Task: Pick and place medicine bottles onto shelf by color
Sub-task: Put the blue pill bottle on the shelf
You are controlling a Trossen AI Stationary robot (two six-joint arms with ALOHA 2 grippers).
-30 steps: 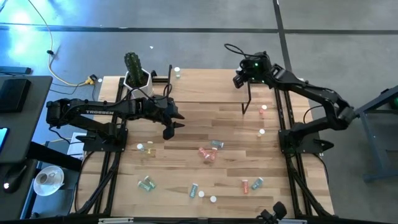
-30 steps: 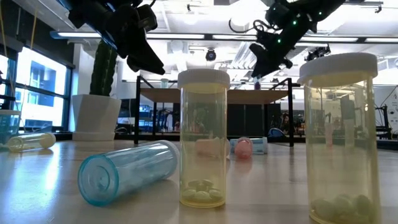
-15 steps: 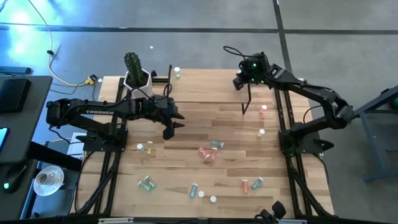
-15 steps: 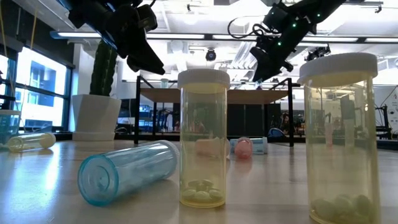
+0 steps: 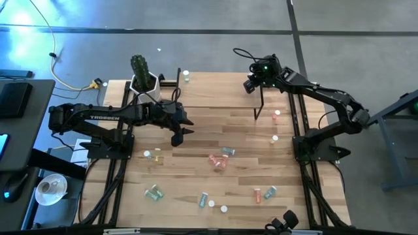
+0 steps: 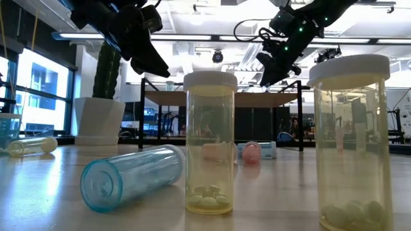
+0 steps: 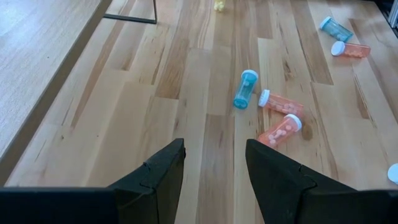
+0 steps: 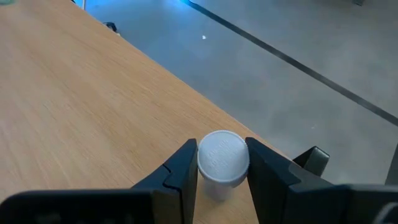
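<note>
My right gripper [image 8: 222,169] hovers over the far right part of the light-wood shelf [image 5: 215,88] and is shut on a medicine bottle with a white cap [image 8: 222,155]. The cap hides the bottle's colour. My left gripper [image 7: 214,146] hangs open above the table just in front of the shelf, holding nothing. Ahead of it lie a teal bottle [image 7: 245,88] and two pink-red bottles [image 7: 281,102] on their sides. More bottles are scattered toward the near edge [image 5: 204,199]. In the low view, two yellow bottles [image 6: 210,144] stand upright. My right gripper pinches the bottle just below its white cap [image 8: 222,177] between its two fingers. The fingers slant down toward the shelf's top. The cap faces up toward the wrist camera. The body and base are hidden by the cap and the fingers, so whether the base touches the shelf cannot be told.
A white pot with a cactus [image 5: 142,79] stands at the shelf's left end. A small bottle [image 5: 186,76] sits at the shelf's far left. Two bottles [image 5: 277,113] lie near the table's right edge. A clear teal bottle [image 6: 131,176] lies close to the low camera.
</note>
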